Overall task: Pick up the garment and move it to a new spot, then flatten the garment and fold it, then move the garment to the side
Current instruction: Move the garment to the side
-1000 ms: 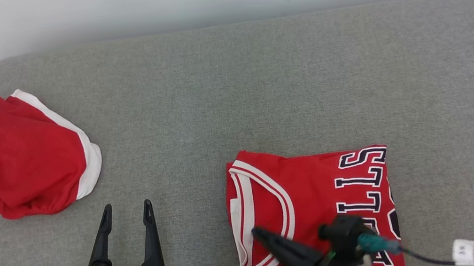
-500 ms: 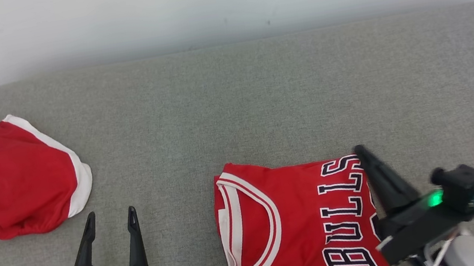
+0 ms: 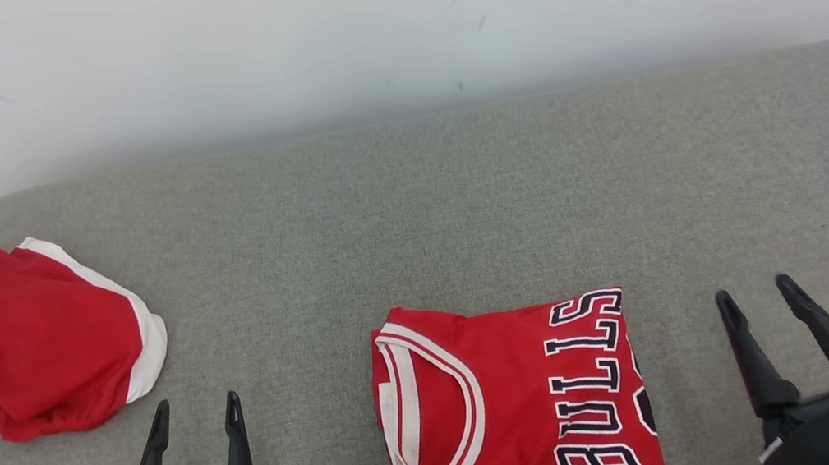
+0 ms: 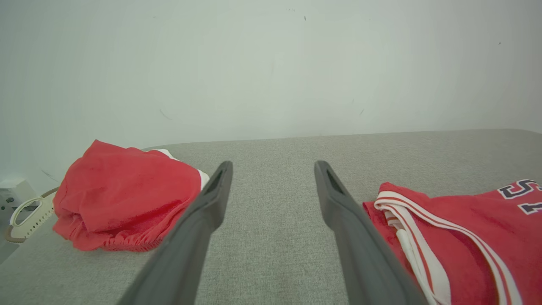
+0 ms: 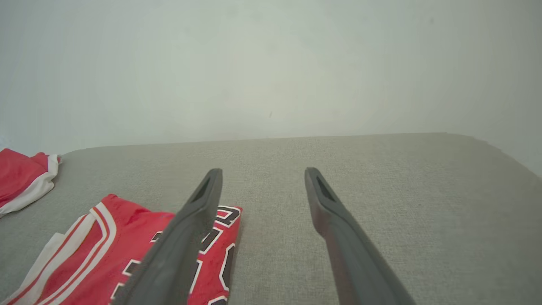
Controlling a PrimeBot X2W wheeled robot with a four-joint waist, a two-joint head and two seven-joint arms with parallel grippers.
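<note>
Folded red Bulls jersey [image 3: 509,409] lies flat on the grey cushion [image 3: 459,200]. Left gripper [image 3: 194,402], fingers apart and empty, is near the jersey's left. Right gripper [image 3: 751,287], fingers apart and empty, is near its right. Crumpled red-and-white garment [image 3: 34,351] lies farther left, well apart.

Grey fabric-covered padded surface [image 3: 459,200] noted, far corners rounded. Cover seen flat and even, fine weave throughout. Two items found lying directly on it, well apart from each other.

Red jersey [image 3: 486,421] laid folded flat at near middle. White-and-red striped neckline is turned toward left side. Dark, white-outlined lettering "BULLS" is read along right side. Near part is cut off by frame edge.

Second red garment [image 3: 27,360], white band along one side, seen crumpled in heap close to left edge of surface.
</note>
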